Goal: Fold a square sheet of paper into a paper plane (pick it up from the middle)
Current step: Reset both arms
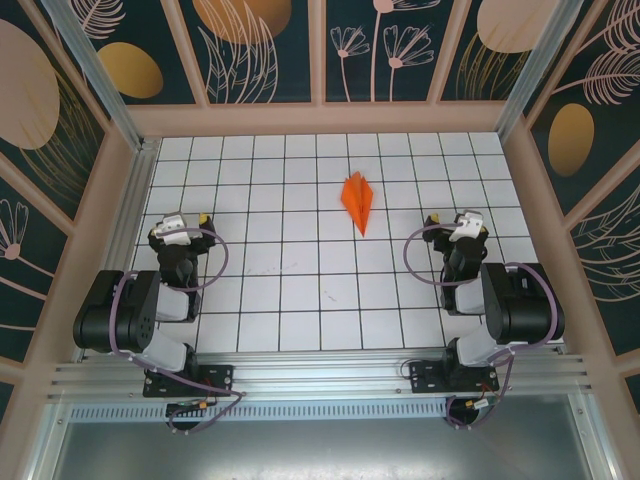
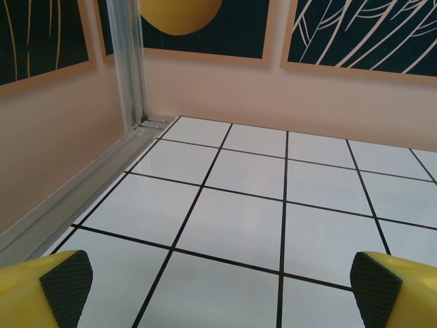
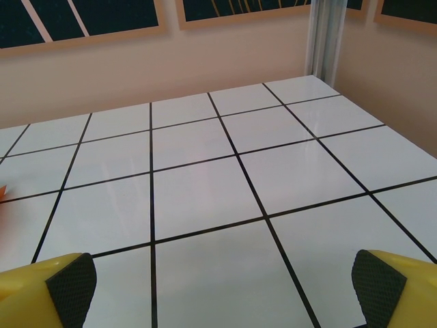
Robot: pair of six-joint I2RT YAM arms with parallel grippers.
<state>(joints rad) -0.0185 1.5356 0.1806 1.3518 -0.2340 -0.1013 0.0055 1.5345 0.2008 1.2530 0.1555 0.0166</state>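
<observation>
An orange paper plane [image 1: 358,201], a narrow pointed dart with a centre crease, lies on the white gridded table [image 1: 300,290] a little right of centre, its tip toward the near side. My left gripper [image 1: 180,226] rests folded back at the left, well away from it, open with bare tiles between its yellow fingers [image 2: 48,287]. At the right my right gripper [image 1: 458,228] stands open too, about three tiles right of the plane, nothing between its fingers [image 3: 392,287]. A sliver of the orange plane [image 3: 2,193] shows at the right wrist view's left edge.
Pink walls with dark floral panels [image 1: 260,50] enclose the table on three sides. Aluminium posts [image 2: 130,68] stand in the far corners. A metal rail [image 1: 320,375] runs along the near edge under both arm bases.
</observation>
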